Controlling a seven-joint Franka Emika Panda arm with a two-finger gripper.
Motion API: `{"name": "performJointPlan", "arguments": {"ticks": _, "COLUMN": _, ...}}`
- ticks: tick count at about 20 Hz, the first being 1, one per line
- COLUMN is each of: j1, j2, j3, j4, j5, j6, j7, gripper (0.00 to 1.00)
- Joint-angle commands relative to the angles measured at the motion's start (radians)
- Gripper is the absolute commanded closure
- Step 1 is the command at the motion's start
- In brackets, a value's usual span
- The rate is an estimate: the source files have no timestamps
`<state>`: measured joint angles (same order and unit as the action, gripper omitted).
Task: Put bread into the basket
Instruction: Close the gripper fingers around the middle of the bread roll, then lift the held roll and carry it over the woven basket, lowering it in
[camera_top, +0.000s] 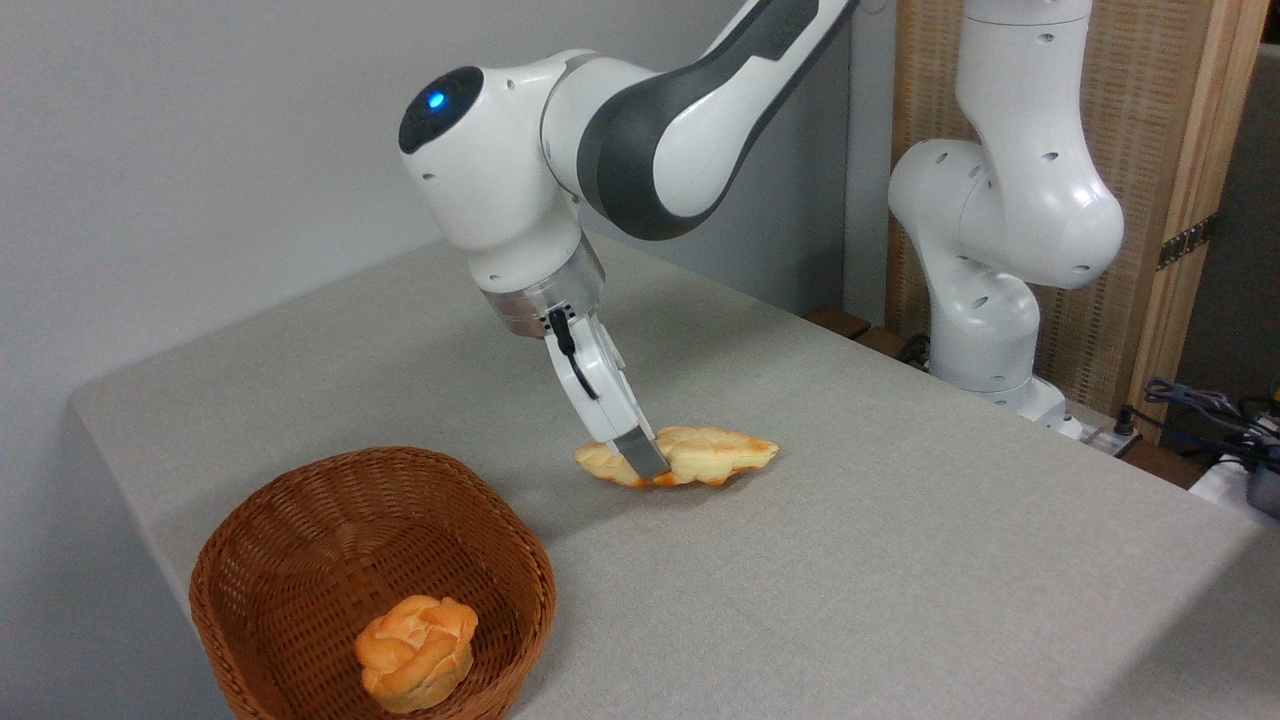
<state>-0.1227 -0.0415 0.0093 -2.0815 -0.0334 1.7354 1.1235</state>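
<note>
The bread (712, 456), a long flat pale golden braided loaf with browned tips, lies on the grey table to the right of and beyond the basket. My gripper (648, 455) reaches down onto its left half. One grey fingertip (644, 457) stands against the loaf's near side, and the other finger is hidden behind it. The jaws straddle the loaf, but whether they press on it does not show. The loaf rests on the table. The brown woven wicker basket (300, 520) stands at the front left, well apart from the gripper.
A small round orange knotted bun (417, 652) sits inside the basket near its front wall. The arm's white base (985, 330) stands at the table's far right edge, with cables (1200, 410) beyond it. The table's left edge runs just to the left of the basket.
</note>
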Motion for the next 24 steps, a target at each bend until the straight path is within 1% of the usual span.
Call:
{"name": "performJointPlan", "arguments": {"ticks": 1, "j1": -0.002, "j2": -0.014, "j3": 0.011, "j4": 0.030, "j5": 0.012, "j6": -0.045, "j7": 0.002, "gripper": 0.67}}
{"name": "performJointPlan", "arguments": {"ticks": 4, "j1": 0.001, "j2": -0.017, "j3": 0.034, "j4": 0.095, "j5": 0.001, "j6": -0.045, "j7": -0.002, "gripper": 0.67}}
{"name": "performJointPlan", "arguments": {"ticks": 8, "j1": 0.003, "j2": -0.006, "j3": 0.040, "j4": 0.187, "j5": 0.001, "j6": -0.025, "j7": -0.024, "gripper": 0.67}}
{"name": "performJointPlan", "arguments": {"ticks": 10, "j1": 0.005, "j2": 0.005, "j3": 0.043, "j4": 0.214, "j5": 0.000, "j6": 0.018, "j7": -0.043, "gripper": 0.67}}
{"name": "performJointPlan", "arguments": {"ticks": 11, "j1": 0.005, "j2": 0.009, "j3": 0.060, "j4": 0.219, "j5": -0.008, "j6": 0.051, "j7": -0.066, "gripper": 0.67}}
{"name": "performJointPlan", "arguments": {"ticks": 12, "j1": 0.003, "j2": 0.015, "j3": 0.073, "j4": 0.221, "j5": -0.054, "j6": 0.115, "j7": -0.118, "gripper": 0.67}}
{"name": "performJointPlan", "arguments": {"ticks": 13, "j1": 0.003, "j2": 0.017, "j3": 0.075, "j4": 0.221, "j5": -0.080, "j6": 0.165, "j7": -0.151, "gripper": 0.67}}
{"name": "performJointPlan", "arguments": {"ticks": 14, "j1": 0.003, "j2": 0.018, "j3": 0.075, "j4": 0.221, "j5": -0.095, "j6": 0.205, "j7": -0.174, "gripper": 0.67}}
{"name": "performJointPlan", "arguments": {"ticks": 16, "j1": 0.003, "j2": 0.029, "j3": 0.077, "j4": 0.221, "j5": -0.103, "j6": 0.260, "j7": -0.201, "gripper": 0.67}}
{"name": "performJointPlan", "arguments": {"ticks": 18, "j1": 0.003, "j2": 0.031, "j3": 0.077, "j4": 0.221, "j5": -0.112, "j6": 0.294, "j7": -0.202, "gripper": 0.67}}
{"name": "performJointPlan", "arguments": {"ticks": 19, "j1": 0.005, "j2": 0.032, "j3": 0.078, "j4": 0.221, "j5": -0.143, "j6": 0.329, "j7": -0.203, "gripper": 0.67}}
{"name": "performJointPlan", "arguments": {"ticks": 20, "j1": 0.003, "j2": 0.035, "j3": 0.087, "j4": 0.221, "j5": -0.158, "j6": 0.348, "j7": -0.205, "gripper": 0.67}}
{"name": "performJointPlan", "arguments": {"ticks": 22, "j1": 0.003, "j2": 0.043, "j3": 0.095, "j4": 0.221, "j5": -0.169, "j6": 0.386, "j7": -0.205, "gripper": 0.67}}
{"name": "performJointPlan", "arguments": {"ticks": 23, "j1": 0.003, "j2": 0.043, "j3": 0.095, "j4": 0.221, "j5": -0.169, "j6": 0.392, "j7": -0.205, "gripper": 0.65}}
{"name": "performJointPlan", "arguments": {"ticks": 24, "j1": 0.003, "j2": 0.043, "j3": 0.095, "j4": 0.221, "j5": -0.169, "j6": 0.392, "j7": -0.205, "gripper": 0.60}}
